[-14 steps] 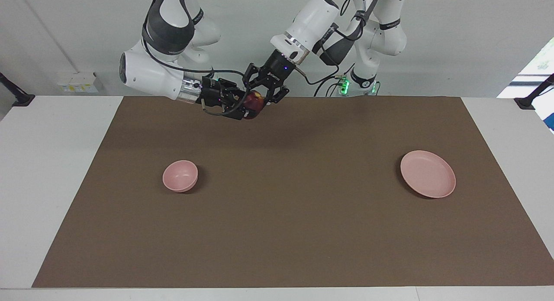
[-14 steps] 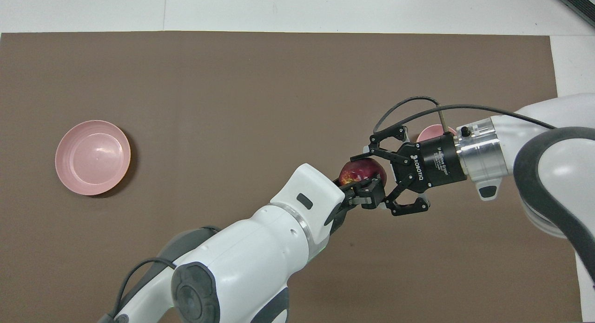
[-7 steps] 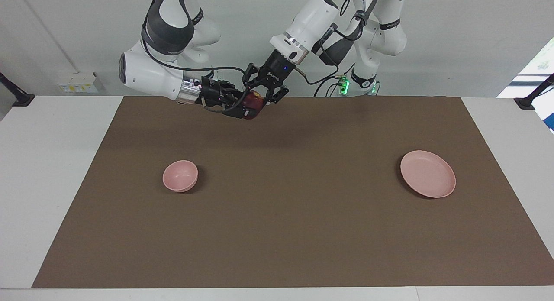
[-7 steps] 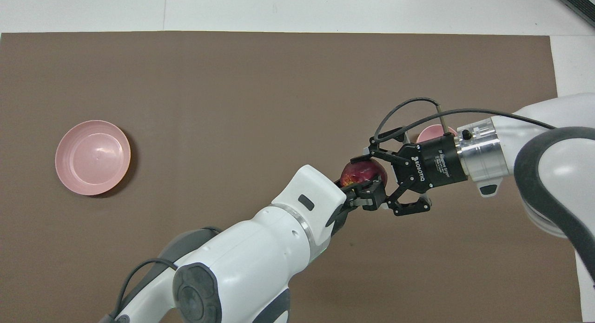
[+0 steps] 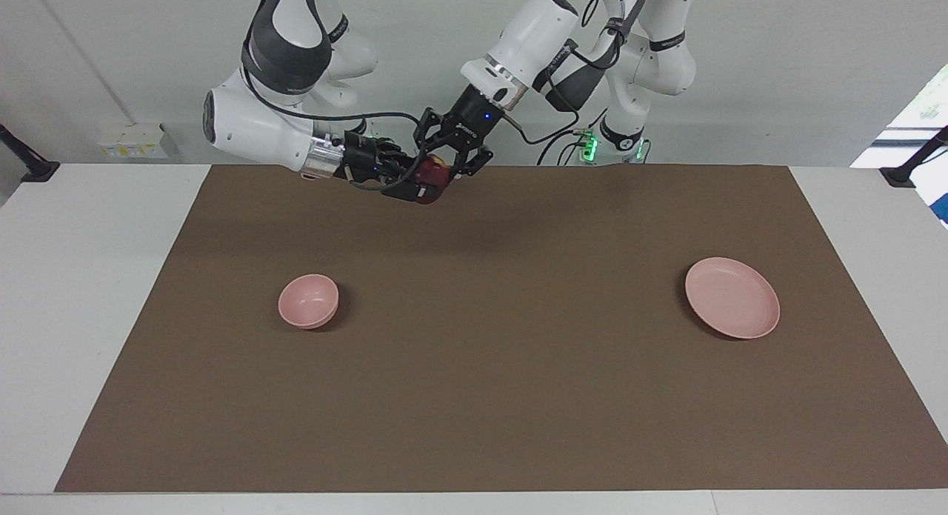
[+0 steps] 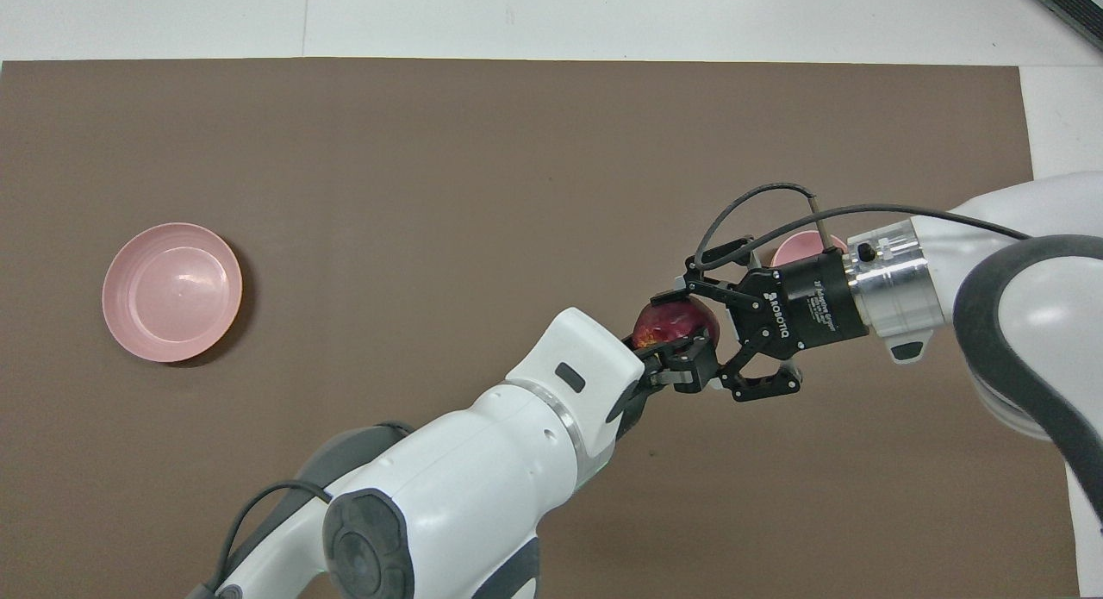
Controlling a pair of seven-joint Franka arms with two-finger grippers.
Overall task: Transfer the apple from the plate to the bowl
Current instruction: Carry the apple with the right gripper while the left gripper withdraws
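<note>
The dark-red apple (image 5: 435,175) is up in the air between my two grippers, over the mat's middle strip. My left gripper (image 5: 444,161) reaches down from above and is shut on the apple. My right gripper (image 5: 413,186) comes in level from the bowl's end and is right against the apple. In the overhead view the apple (image 6: 675,321) sits between the left gripper (image 6: 678,359) and the right gripper (image 6: 700,330). The pink bowl (image 5: 309,300) and the pink plate (image 5: 732,297) stand empty on the mat. The right gripper partly hides the bowl (image 6: 797,247).
A brown mat (image 5: 489,367) covers most of the white table (image 5: 81,293). The plate (image 6: 172,291) lies toward the left arm's end, the bowl toward the right arm's end. Both arms reach in high over the mat's middle strip.
The right gripper has stayed in place at the apple. The left gripper and the apple have barely shifted. Bowl and plate have not moved.
</note>
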